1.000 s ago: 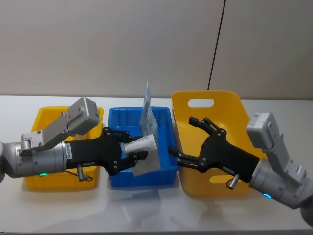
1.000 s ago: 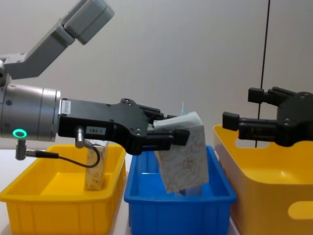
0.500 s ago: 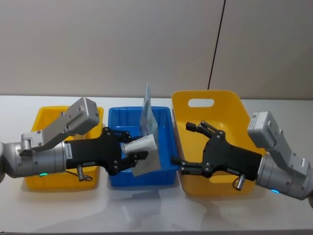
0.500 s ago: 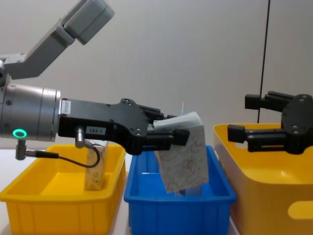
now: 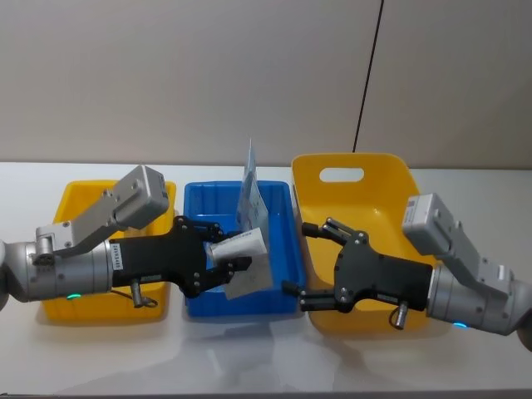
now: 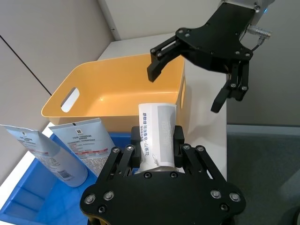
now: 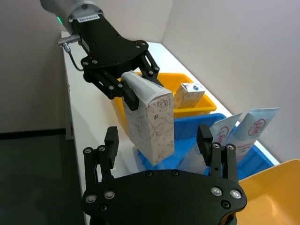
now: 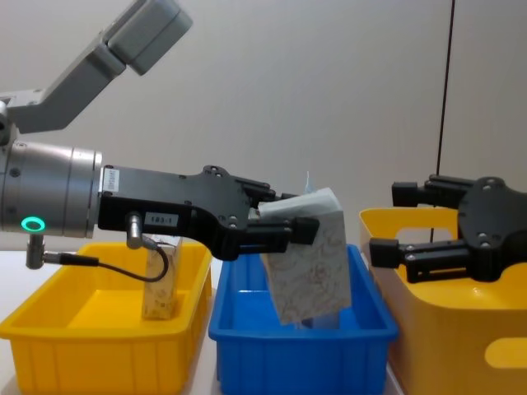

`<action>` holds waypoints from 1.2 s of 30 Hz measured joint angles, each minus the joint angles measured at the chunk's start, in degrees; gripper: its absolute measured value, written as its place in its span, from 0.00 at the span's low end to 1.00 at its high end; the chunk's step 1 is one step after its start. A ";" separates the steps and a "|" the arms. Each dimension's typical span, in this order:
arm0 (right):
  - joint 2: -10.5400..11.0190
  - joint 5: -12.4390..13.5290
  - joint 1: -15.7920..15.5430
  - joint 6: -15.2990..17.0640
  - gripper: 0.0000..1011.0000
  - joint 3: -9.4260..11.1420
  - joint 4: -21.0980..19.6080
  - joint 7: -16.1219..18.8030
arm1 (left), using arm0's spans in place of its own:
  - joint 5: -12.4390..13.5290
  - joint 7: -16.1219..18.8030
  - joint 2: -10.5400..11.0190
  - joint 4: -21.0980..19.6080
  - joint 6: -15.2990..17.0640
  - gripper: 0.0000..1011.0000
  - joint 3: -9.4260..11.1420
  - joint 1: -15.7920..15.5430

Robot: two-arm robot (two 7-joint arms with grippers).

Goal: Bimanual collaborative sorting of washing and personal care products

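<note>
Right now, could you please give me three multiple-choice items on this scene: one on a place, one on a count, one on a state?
1. The pack in the left pincer hangs over:
A. the blue bin
B. the small yellow bin
C. the large yellow bin

2. How many bins are there?
A. two
B. three
C. four

3. The right pincer is:
A. open and empty
B. shut on a pouch
C. shut on the pack

Answers:
1 A, the chest view shows it above the blue bin.
2 B, small yellow bin, blue bin, large yellow bin.
3 A, its jaws stand apart, nothing between.
</note>
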 joint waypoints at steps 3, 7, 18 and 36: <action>-0.33 -0.08 0.82 0.60 0.99 -0.78 0.76 0.41 | 0.00 0.00 0.00 0.00 0.00 0.35 0.00 0.00; -0.71 -0.11 1.47 0.93 0.99 -1.30 1.35 0.56 | 0.00 0.00 0.00 0.00 0.00 0.35 0.00 0.00; -2.60 -0.22 3.67 1.63 0.99 -3.12 4.28 0.54 | 0.00 0.00 0.00 0.00 0.00 0.35 0.00 0.00; -4.70 -0.70 7.01 1.85 0.99 -6.33 9.07 2.31 | 0.00 0.00 0.00 0.00 0.00 0.35 0.00 0.00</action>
